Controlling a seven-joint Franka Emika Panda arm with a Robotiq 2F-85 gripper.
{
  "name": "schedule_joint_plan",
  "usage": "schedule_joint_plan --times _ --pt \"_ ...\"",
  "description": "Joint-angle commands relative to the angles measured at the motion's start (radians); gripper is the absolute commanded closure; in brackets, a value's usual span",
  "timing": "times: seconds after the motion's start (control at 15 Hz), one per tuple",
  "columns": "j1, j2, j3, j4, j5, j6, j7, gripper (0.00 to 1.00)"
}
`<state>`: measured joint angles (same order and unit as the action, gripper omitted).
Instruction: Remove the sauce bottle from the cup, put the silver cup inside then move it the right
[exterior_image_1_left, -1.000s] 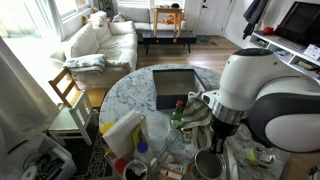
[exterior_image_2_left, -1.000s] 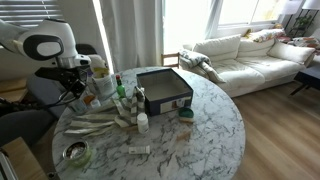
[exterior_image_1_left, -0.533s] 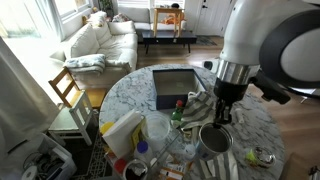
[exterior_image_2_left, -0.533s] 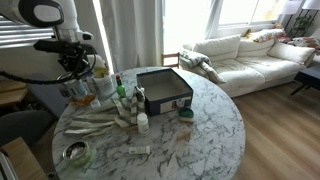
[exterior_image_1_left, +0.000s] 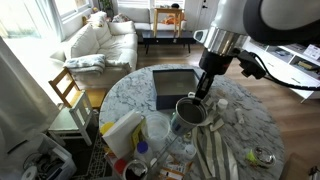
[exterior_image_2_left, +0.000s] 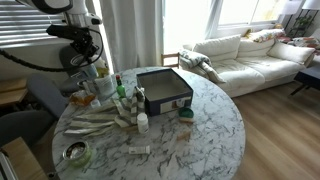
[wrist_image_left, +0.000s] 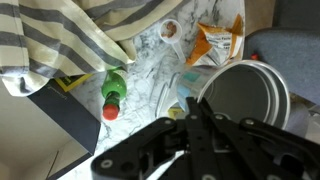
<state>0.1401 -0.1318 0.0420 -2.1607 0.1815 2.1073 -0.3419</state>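
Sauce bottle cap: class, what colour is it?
The sauce bottle has a red cap, clearest in the wrist view.

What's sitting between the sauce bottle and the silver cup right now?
In the wrist view, mostly bare marble tabletop separates the sauce bottle from the silver cup; a clear plastic container stands near the cup.

Home living room — white sofa (exterior_image_2_left: 247, 55), marble table (exterior_image_2_left: 200, 137).

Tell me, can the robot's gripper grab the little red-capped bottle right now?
Probably not yet. The gripper seems clamped on the silver cup, so it's busy. The sauce bottle itself lies uncovered on the table beside the striped cloth.
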Motion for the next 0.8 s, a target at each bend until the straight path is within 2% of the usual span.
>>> schedule_joint_plan --times 0.0,0.2,0.4,0.73 --pt "-0.006 0.102 0.02 0.033 0.056 0.122 0.079 0.99" --pt "-0.009 0.156 0.032 0.044 0.103 0.235 0.104 0.99" --pt "-0.011 0.189 0.043 0.065 0.096 0.291 0.144 0.99" --pt "-0.004 0.239 0.069 0.077 0.079 0.259 0.198 0.99"
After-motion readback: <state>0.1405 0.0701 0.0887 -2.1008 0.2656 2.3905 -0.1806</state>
